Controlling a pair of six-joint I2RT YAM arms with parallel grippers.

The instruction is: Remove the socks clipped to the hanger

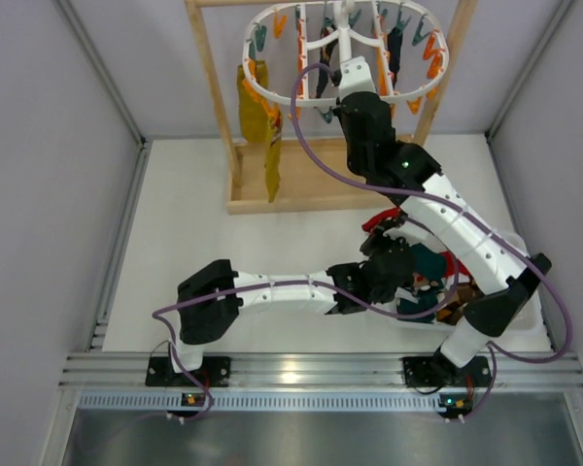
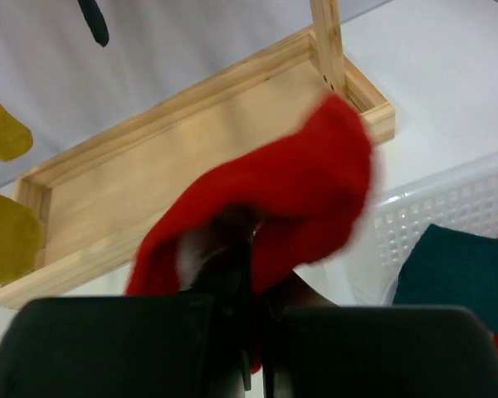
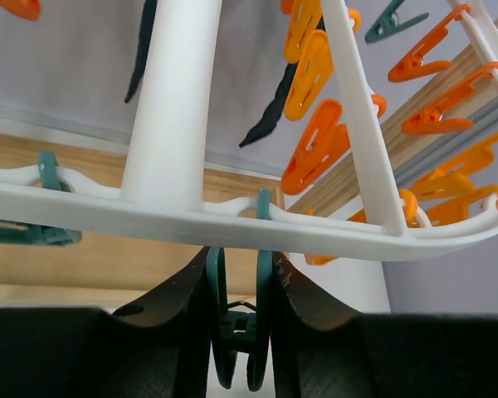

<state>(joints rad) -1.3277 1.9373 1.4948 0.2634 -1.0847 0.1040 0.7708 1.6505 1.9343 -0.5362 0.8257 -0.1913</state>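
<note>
The white oval hanger [image 1: 345,53] hangs from the wooden stand, with orange and teal pegs beneath it. Two mustard socks [image 1: 257,116] hang at its left, and dark socks [image 3: 274,108] hang further back. My right gripper [image 3: 239,274] is just under the hanger rim [image 3: 232,220], shut on a teal peg [image 3: 239,332] and squeezing its two arms. My left gripper [image 2: 253,274] is shut on a red sock [image 2: 274,199] and holds it by the far left corner of the white basket [image 2: 432,215]. In the top view the red sock [image 1: 381,221] shows beside the left gripper [image 1: 387,243].
The wooden stand's base tray [image 2: 149,191] lies at the back, with its uprights [image 1: 214,107] on either side. The white basket [image 1: 530,311] at the right holds a teal sock [image 2: 456,269] and other socks. Orange pegs [image 3: 315,145] dangle close to the right gripper.
</note>
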